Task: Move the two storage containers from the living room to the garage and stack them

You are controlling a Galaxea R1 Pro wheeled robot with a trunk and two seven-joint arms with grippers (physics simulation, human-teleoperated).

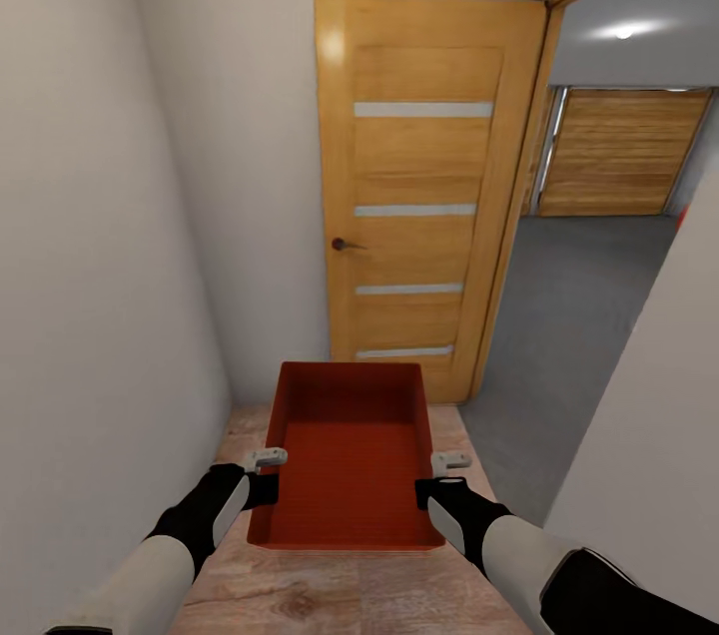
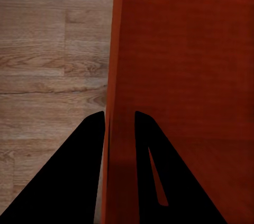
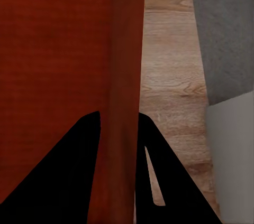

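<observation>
You are carrying one orange-red container (image 1: pixel 352 450) between both arms, low in the head view at about 6 o'clock, over a light wood-plank floor (image 1: pixel 330 595). Your left tool (image 1: pixel 268 475) is clamped on the container's left wall: in the left wrist view the left tool (image 2: pixel 119 123) has one finger outside that wall and one inside, pressed against it. Your right tool (image 1: pixel 439 477) grips the right wall in the same way; in the right wrist view the right tool (image 3: pixel 119 123) straddles the thick rim of the container (image 3: pixel 58 49). In both wrist views the fingers are plain black shapes, so their surface detail is lost. The container (image 2: pixel 185 65) is cut off at the edges of the wrist views, and the head view hides its underside.

Ahead, at 12 o'clock, a wooden panel door (image 1: pixel 424 186) stands open against the wall. At 2 o'clock the doorway shows grey concrete floor (image 1: pixel 569 316) and a slatted wooden garage door (image 1: pixel 619 151). A small red sliver (image 1: pixel 682 216) at the doorway's right edge is too cut off to identify.
</observation>
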